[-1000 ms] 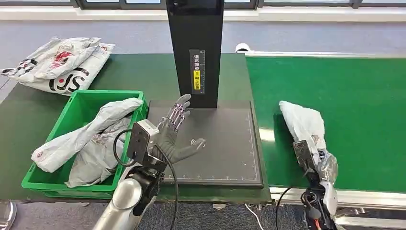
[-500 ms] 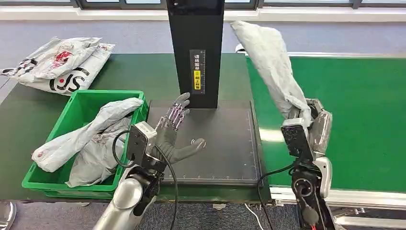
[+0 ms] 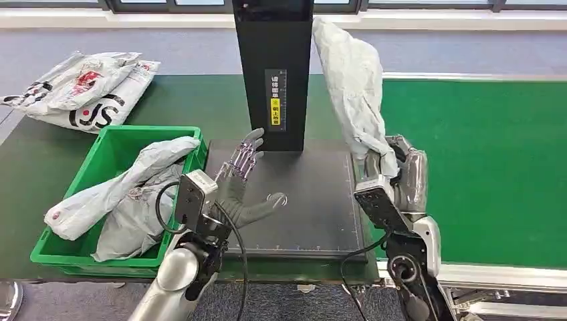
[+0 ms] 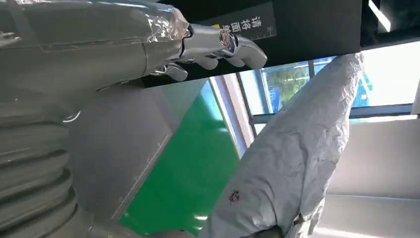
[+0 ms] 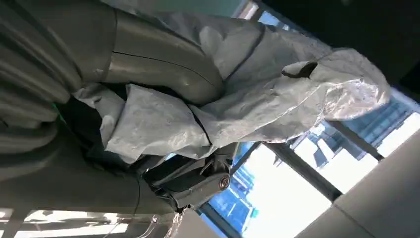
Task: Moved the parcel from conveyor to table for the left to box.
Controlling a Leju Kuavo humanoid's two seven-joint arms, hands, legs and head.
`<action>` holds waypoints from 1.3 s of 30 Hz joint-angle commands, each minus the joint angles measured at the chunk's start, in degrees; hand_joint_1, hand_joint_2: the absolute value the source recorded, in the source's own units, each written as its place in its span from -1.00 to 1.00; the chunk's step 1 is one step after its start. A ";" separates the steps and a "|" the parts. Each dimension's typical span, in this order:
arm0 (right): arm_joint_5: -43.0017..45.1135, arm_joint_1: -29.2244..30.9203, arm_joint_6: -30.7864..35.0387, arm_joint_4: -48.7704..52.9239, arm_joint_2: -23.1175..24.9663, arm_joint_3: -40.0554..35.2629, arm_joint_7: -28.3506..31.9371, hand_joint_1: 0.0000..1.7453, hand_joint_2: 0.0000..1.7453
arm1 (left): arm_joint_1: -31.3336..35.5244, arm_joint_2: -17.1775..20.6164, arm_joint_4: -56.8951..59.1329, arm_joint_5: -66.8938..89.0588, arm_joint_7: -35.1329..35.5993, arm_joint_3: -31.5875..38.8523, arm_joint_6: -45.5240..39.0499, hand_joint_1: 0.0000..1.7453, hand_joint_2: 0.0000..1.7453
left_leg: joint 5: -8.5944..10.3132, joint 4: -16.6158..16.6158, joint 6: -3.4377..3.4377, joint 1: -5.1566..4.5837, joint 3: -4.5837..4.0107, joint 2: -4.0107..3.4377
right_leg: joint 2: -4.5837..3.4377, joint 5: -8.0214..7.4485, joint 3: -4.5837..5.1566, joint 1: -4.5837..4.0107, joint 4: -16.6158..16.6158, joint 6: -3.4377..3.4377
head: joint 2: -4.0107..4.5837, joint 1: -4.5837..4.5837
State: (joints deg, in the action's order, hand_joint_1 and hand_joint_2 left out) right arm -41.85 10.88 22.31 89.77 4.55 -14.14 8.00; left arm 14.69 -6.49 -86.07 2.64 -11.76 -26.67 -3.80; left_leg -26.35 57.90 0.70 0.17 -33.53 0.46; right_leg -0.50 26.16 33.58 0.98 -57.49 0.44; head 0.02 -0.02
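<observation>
Transfer partly complete: the right hand grips the grey parcel by its lower end, lifted clear of the green conveyor — beside the black scanning surface. Left hand waits, fingers spread, empty. Remaining: set-down, then boxing.

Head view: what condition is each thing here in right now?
Grey parcel: lifted, held upright by the right hand.
Left hand: holds nothing, fingers spread above the dark pad.
Green bin: holds grey parcels.
White bags: lying on the table.
Conveyor: bare green belt.
</observation>
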 commanded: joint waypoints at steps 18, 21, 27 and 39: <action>-4.80 2.51 -12.11 -22.16 -4.72 -17.85 -9.50 1.00 1.00 | 4.64 1.93 1.35 -0.63 0.43 4.31 0.65 -1.00 1.00 | 0.03 -0.10 0.00 0.06 0.14 -0.06 | 0.00 -0.05 -0.16 -0.07 0.14 -0.05 | 0.00 0.00; -4.81 2.68 -12.19 -22.14 -4.67 -17.81 -9.61 1.00 1.00 | 4.61 1.89 1.35 -0.63 0.43 4.27 0.66 -1.00 1.00 | 0.02 -0.10 0.01 0.05 0.14 -0.06 | 0.00 -0.04 -0.14 -0.06 0.12 -0.06 | -0.02 0.00; -8.38 2.75 -12.79 -24.73 -4.76 -17.55 -12.44 1.00 1.00 | 4.15 2.14 0.74 -0.86 0.67 3.98 0.70 -1.00 1.00 | 0.03 -0.07 0.00 0.06 0.10 -0.02 | 0.02 -0.04 -0.11 -0.08 0.10 -0.04 | -0.02 0.00; 22.01 -2.87 0.93 -4.16 -3.17 -3.81 8.14 -1.00 1.00 | 1.25 2.67 -0.58 0.36 -0.15 4.57 -1.62 -1.00 1.00 | 0.01 -0.07 0.00 0.03 0.08 0.02 | 0.12 0.02 -0.10 -0.05 0.09 -0.07 | -0.02 0.02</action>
State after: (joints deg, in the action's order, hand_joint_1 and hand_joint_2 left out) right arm -44.86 10.91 20.05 70.43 1.40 -28.57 1.58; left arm 16.62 -4.92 -87.95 2.60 -11.26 -24.85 -4.35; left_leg -26.33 57.90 0.69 0.17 -33.54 0.54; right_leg -0.44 26.16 33.58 0.98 -57.49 0.44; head 0.00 0.00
